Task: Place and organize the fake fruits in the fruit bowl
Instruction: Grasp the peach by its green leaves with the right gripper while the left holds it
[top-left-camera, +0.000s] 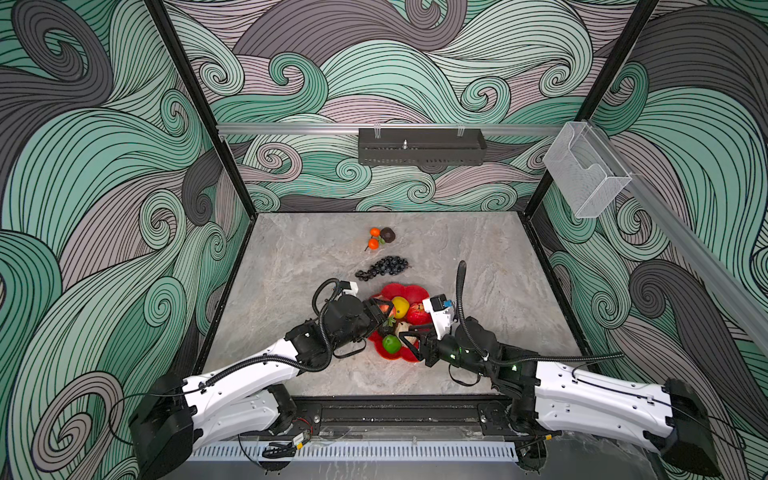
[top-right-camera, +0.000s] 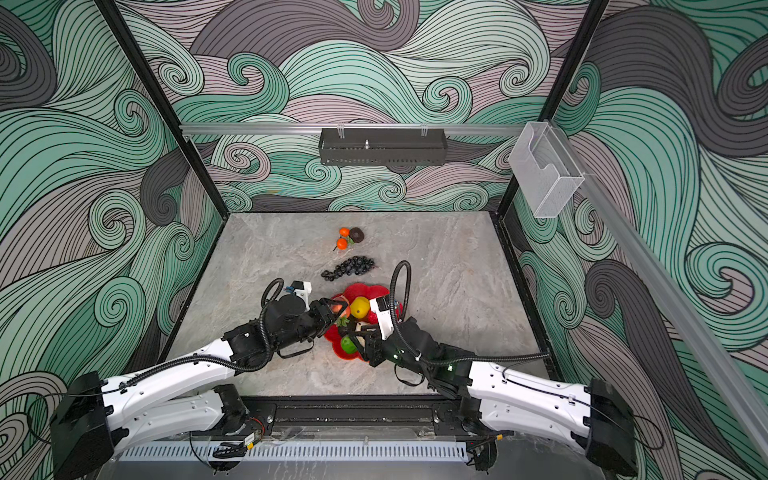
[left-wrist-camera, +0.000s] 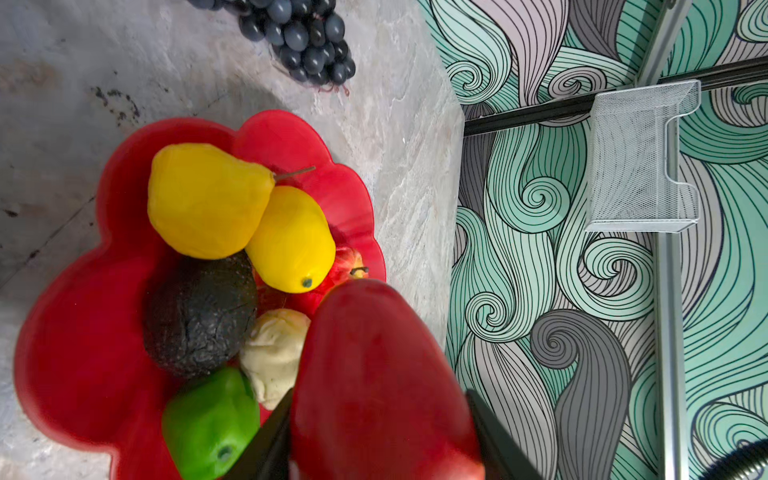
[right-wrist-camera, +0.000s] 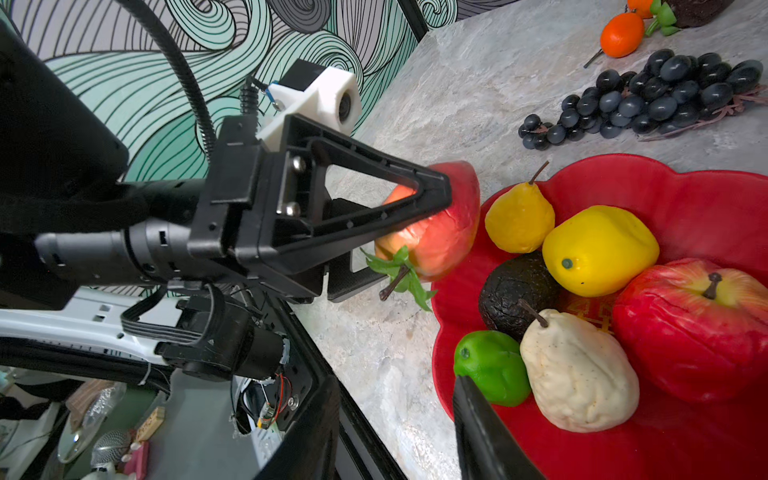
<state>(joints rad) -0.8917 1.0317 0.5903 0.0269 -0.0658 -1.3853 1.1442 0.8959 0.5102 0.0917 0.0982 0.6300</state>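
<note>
Closest in, left wrist view: red fruit fills the foreground, pinched in the left gripper. Jaws stand about half apart, pressed to the fruit's flanks. The hold looks secure.

Right wrist view, side-on: the fruit's long axis runs out along the fingers. Leafy stem end sits back toward the palm, blunt end leads toward the fruit bowl.

Key relation: the fruit hangs clear of the table at the bowl's left rim. I cannot tell how far past the rim it is. The bare red petals lie on that same left side, beside the avocado and the lime. Probably a short reach inward and a lowering, blunt end first, with no turn of the wrist.

Right gripper hangs over the bowl's near-right part, by the cream pear. One finger shows just beside the lime; the other shows at the lower left of its view. They stand about half open and hold nothing.

Left out on the table beyond the bowl: grape bunch near the far rim, then tangerines and a second avocado, touching, well apart from the bowl. All sit slightly to the left, so the left arm looks nearer.
</note>
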